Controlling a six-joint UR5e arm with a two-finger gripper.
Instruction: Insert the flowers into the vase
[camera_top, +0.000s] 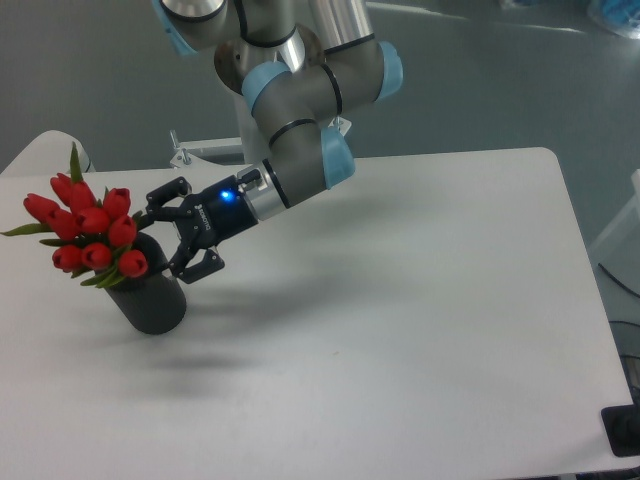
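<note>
While in vase (150, 303), flowers (90, 235), hand (187, 236) spread

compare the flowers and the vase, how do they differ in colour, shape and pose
The flowers are bright red buds with green leaves; the vase is plain matte black. The flowers form a loose, bumpy bunch, the vase a smooth cylinder. The flowers lean left out of the top, while the vase stands on the table. Both sit at the table's left end, close to the open gripper.

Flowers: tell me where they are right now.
The flowers stand in the vase at the table's left side, leaning left, with the open end effector just to their right.
</note>
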